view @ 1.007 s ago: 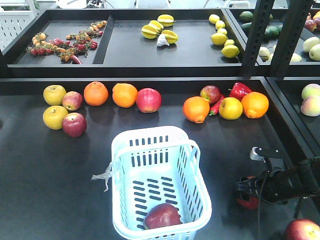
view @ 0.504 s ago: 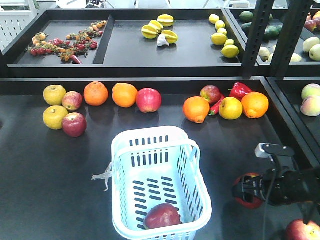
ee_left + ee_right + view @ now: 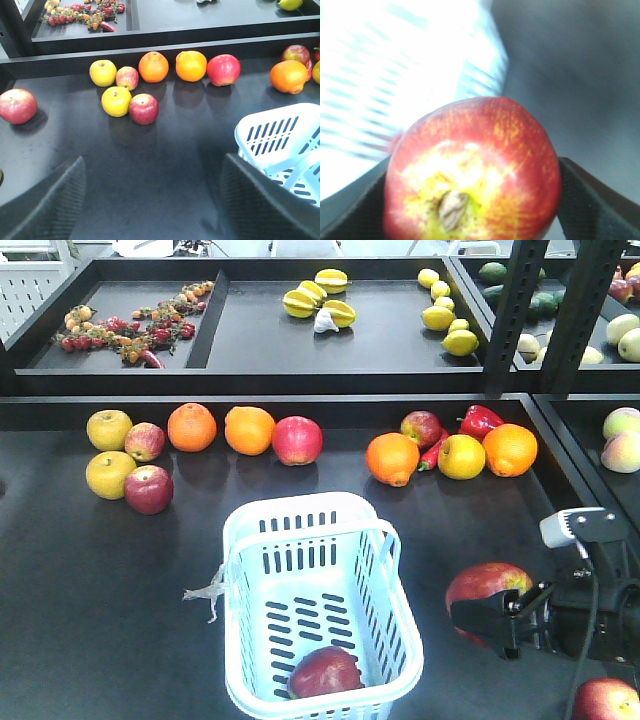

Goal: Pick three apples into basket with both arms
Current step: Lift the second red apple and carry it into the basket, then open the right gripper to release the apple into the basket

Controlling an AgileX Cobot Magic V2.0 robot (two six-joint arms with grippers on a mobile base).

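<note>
The pale blue basket (image 3: 390,570) stands at the front middle of the dark table, with one dark red apple (image 3: 325,672) lying inside it. My right gripper (image 3: 495,615) is shut on a second apple (image 3: 487,585) and holds it in the air just right of the basket; in the right wrist view this apple (image 3: 472,172) fills the space between the fingers (image 3: 590,200), with the basket (image 3: 395,75) blurred behind. Another dark red apple (image 3: 148,489) lies at the left beside the yellow ones. In its wrist view my left gripper (image 3: 152,200) is open above bare table, left of the basket (image 3: 280,145).
A row of oranges (image 3: 191,426), yellow apples (image 3: 109,429), a pink-red apple (image 3: 297,440) and a red pepper (image 3: 480,421) runs along the back wall. One red apple (image 3: 605,700) lies at the front right corner. A white scrap (image 3: 205,592) sits left of the basket. Black posts (image 3: 520,310) rise at the right.
My right gripper has lifted its apple off the table and carried it slightly left toward the basket. The apple inside the basket has not moved.
</note>
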